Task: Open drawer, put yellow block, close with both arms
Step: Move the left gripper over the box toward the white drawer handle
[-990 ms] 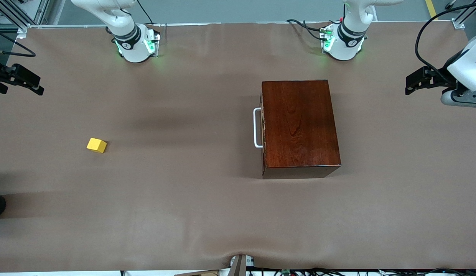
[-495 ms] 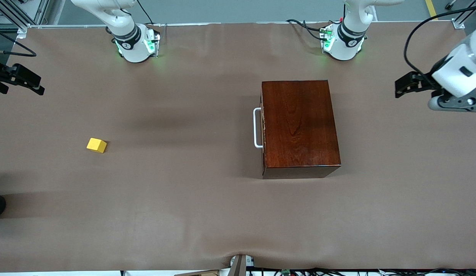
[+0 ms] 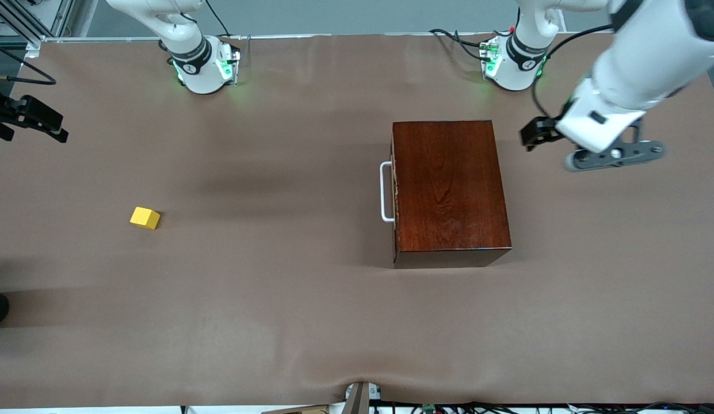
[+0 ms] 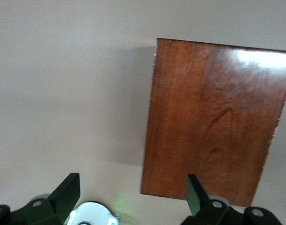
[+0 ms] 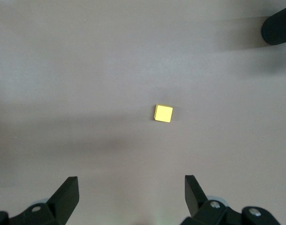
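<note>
Drawer [image 3: 394,192] shut; left tool [image 4: 131,194] open, empty, beside box [image 3: 449,184]; right tool [image 5: 131,194] open, empty.

The scene is evenly and brightly lit from above. Soft, broad shadows are cast across the brown worktop [image 3: 310,322]. A white glare patch is seen on the glossy wooden box [image 4: 213,122] in the left wrist view. Green glow is spread around both arm bases. The left arm [image 3: 638,63] is slightly smeared by motion blur.
</note>
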`<state>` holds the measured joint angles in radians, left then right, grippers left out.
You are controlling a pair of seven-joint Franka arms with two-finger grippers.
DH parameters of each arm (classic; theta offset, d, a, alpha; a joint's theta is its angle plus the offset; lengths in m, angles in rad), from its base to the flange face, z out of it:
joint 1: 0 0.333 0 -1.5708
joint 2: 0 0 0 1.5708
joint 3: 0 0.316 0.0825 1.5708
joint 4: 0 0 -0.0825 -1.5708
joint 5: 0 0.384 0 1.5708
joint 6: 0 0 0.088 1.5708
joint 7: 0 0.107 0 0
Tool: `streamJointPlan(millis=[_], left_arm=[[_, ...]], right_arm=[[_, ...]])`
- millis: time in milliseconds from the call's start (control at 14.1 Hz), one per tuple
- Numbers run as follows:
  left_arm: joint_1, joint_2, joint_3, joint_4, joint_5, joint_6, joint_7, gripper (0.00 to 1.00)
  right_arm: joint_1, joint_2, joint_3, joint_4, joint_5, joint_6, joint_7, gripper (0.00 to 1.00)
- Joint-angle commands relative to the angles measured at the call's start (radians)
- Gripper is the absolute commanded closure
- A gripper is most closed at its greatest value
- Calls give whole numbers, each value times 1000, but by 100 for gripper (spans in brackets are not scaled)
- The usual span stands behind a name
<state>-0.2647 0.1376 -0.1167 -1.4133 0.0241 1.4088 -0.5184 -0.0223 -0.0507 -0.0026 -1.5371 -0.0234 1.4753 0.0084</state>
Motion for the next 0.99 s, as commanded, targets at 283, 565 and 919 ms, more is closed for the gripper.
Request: streamJointPlan(millis=[283, 565, 919], left_arm=[[-154, 117, 3, 74, -10, 76, -254, 0], [-257, 183, 6, 86, -9, 174, -395, 0], [-369, 292, 17, 152, -3, 271, -575, 0]], right_arm=[[1, -1, 6, 8, 8, -7, 4, 0], [-10, -1, 3, 8, 6, -10, 2, 0], [-10, -1, 1, 8, 6, -9, 1, 0]])
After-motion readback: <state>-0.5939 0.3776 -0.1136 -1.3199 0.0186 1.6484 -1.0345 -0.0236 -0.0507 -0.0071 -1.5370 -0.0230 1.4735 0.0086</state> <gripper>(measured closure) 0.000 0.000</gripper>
